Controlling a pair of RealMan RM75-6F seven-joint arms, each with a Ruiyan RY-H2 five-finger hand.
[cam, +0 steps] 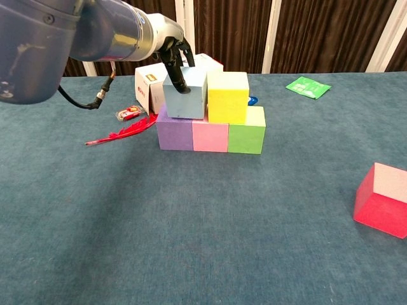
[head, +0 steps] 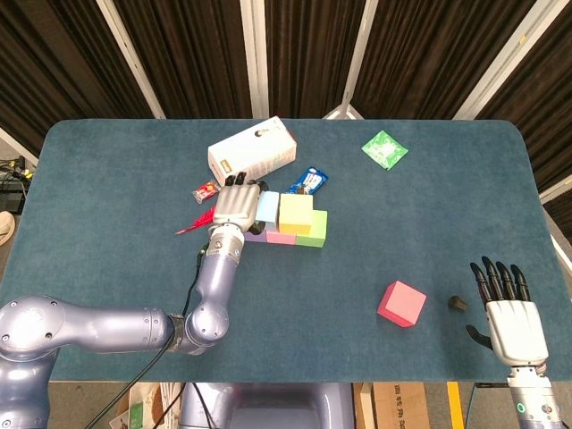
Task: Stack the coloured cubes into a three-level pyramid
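Pale blue cube (cam: pixel 185 94) sits on the second level beside the yellow cube (cam: pixel 227 96), above the purple, pink and green row. My left robot hand (head: pixel 235 204) pinches it, so I judge level two is finishing. Next I'd let go, then fetch the red cube (head: pixel 401 303) near my spread right robot hand (head: pixel 511 320).

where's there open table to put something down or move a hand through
Bare felt lies in front of the cube stack, between it and the red cube; the left side is bare past the red feather. Crowded: behind the stack, by the white box, snack packets and left hand.
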